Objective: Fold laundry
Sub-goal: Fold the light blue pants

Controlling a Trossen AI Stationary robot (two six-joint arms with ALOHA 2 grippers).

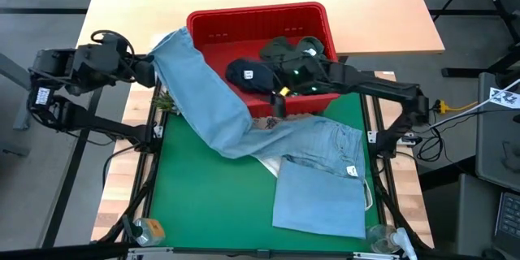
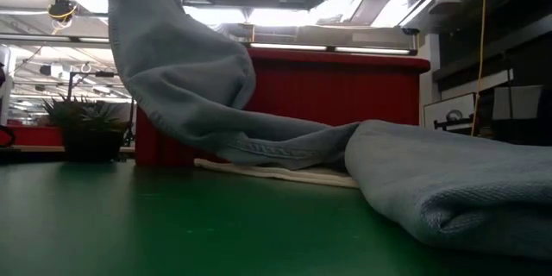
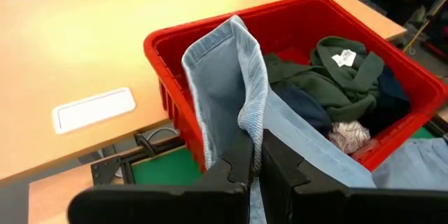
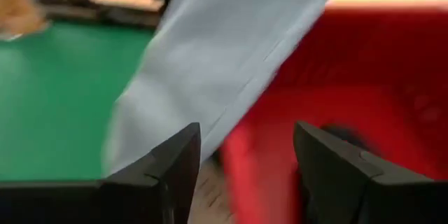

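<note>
The left gripper [image 3: 253,161] has its fingers pinched tight on the hem of one leg of the light blue jeans [image 1: 313,166], lifting it to the left of the red basket [image 3: 168,49]. Beyond those fingers, inside the basket, lie a dark olive green garment [image 3: 336,77], a navy garment [image 3: 308,108] and a white printed garment [image 3: 348,136]. The right gripper [image 4: 245,164] hangs with fingers spread wide and empty at the basket's front rim; just past its fingertips the raised jeans leg slants across. The rest of the jeans lies folded on the green mat [image 1: 203,195].
</note>
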